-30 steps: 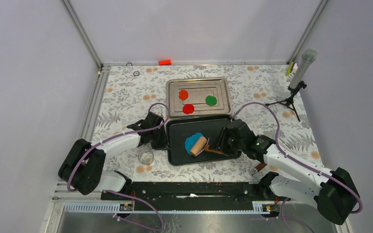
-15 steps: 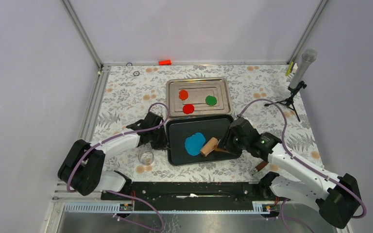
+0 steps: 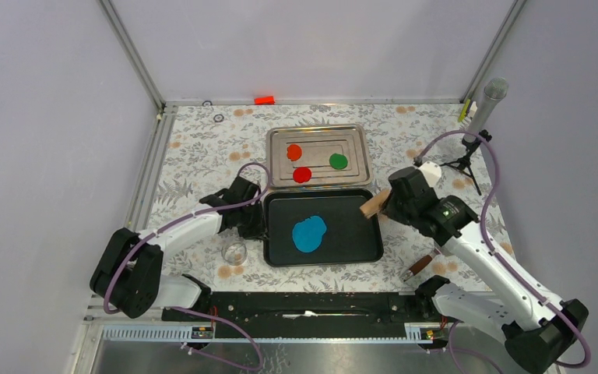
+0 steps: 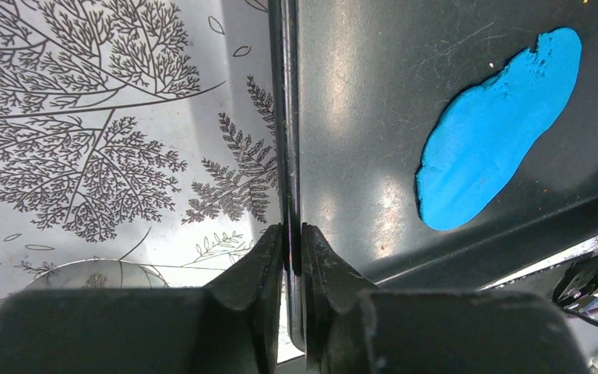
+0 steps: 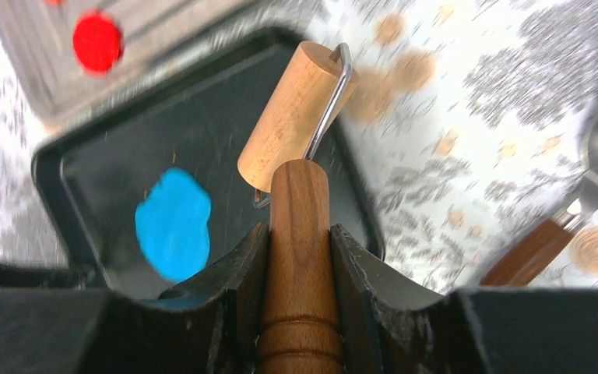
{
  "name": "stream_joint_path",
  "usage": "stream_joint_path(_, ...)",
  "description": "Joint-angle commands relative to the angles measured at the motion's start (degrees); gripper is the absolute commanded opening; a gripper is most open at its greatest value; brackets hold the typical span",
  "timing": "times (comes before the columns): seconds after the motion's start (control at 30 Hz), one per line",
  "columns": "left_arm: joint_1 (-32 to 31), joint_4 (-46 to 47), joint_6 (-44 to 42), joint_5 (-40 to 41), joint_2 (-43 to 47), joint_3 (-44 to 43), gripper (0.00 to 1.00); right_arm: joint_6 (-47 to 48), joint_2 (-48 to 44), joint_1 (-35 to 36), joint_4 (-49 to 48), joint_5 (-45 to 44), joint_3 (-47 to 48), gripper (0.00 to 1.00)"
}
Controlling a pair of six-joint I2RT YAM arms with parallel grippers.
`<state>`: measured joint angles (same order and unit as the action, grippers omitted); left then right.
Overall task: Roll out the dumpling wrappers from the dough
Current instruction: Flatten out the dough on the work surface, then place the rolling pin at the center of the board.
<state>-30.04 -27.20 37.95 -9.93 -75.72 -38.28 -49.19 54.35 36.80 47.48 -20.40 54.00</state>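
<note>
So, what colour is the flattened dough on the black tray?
Bright blue. The dough shows best in the left wrist view.

Pale lilac walls [image 3: 311, 47], leaf-patterned tablecloth [image 3: 195, 156], aluminium frame posts [image 3: 131, 54]

You have a black tray [image 3: 350, 234] on the floral tablecloth [image 3: 202, 156], with a silver tray [image 3: 355, 148] right against its far edge. A glass dish [image 3: 235, 253] sits near its near left corner, a wooden roller [image 3: 372, 207] over its far right corner. A microphone [image 3: 490, 97] stands far right.
</note>
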Motion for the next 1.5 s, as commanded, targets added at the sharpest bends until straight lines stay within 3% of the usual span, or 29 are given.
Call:
stream_joint_path(0.0, 0.07, -1.15, -2.46, -0.62, 1.12, -4.34, 0.19, 6.68, -0.30, -9.22, -8.64, -8.49, 1.49, 0.00)
stream_joint_path(0.13, 0.07, -3.87, -3.11, 0.78, 2.81, -6.19, 0.40, 9.69, 0.99, -18.15, -19.45, -5.80, -2.30, 0.00)
stream_joint_path(0.2, -0.01, -6.32, -3.68, 2.46, 3.91, -7.80, 0.57, 8.94, 1.13, -22.78, -26.22, -1.58, -5.66, 0.00)
stream_joint_path(0.3, -0.08, -9.81, -4.54, 4.50, 6.47, -10.17, 0.70, 7.39, 1.82, -27.65, -35.73, 3.91, -10.71, 0.00)
stream_joint_path(0.5, -0.02, -17.59, -3.17, 8.54, 14.70, -15.04, 0.75, 5.73, -0.39, -30.09, -49.43, 1.59, -22.16, 0.00)
stream_joint_path(0.6, -0.01, -23.96, -1.78, 12.55, 18.77, -18.72, 0.75, 2.94, -1.80, -31.98, -50.47, 3.07, -26.27, 0.00)
stream_joint_path(0.67, -0.02, -27.91, -0.84, 17.00, 21.29, -20.12, 0.79, 0.96, -2.18, -32.30, -48.31, 2.32, -27.66, 0.23)
stream_joint_path(0.7, -0.02, -29.94, -0.09, 19.51, 22.16, -20.53, 0.84, -0.50, -2.53, -32.33, -44.69, 0.71, -27.93, 0.44)
stream_joint_path(0.8, 0.07, -36.12, 1.55, 25.13, 23.28, -21.66, 0.90, -2.65, -5.49, -32.31, -36.22, -2.79, -28.02, 0.92)
stream_joint_path(0.83, 0.07, -37.76, 2.34, 26.14, 23.40, -21.65, 0.91, -2.72, -7.12, -32.31, -34.30, -3.88, -27.89, 0.99)
stream_joint_path(0.93, 0.16, -40.99, 5.50, 27.48, 24.41, -20.31, 0.98, -1.55, -12.50, -32.31, -29.17, -6.14, -26.97, 1.00)
stream_joint_path(1.07, 0.57, -45.36, 11.93, 30.11, 26.20, -17.72, 0.99, 1.84, -19.56, -32.31, -25.40, -3.94, -24.13, 1.00)
stream_joint_path(1.3, 0.69, -45.66, 28.31, 27.32, 33.67, -6.84, 0.97, 10.06, -22.13, -32.30, -27.11, 21.64, -21.30, 0.99)
stream_joint_path(1.47, 0.70, -45.54, 37.72, 27.61, 38.51, -0.30, 0.92, 8.93, -22.79, -32.29, -26.99, 27.18, -24.90, 0.99)
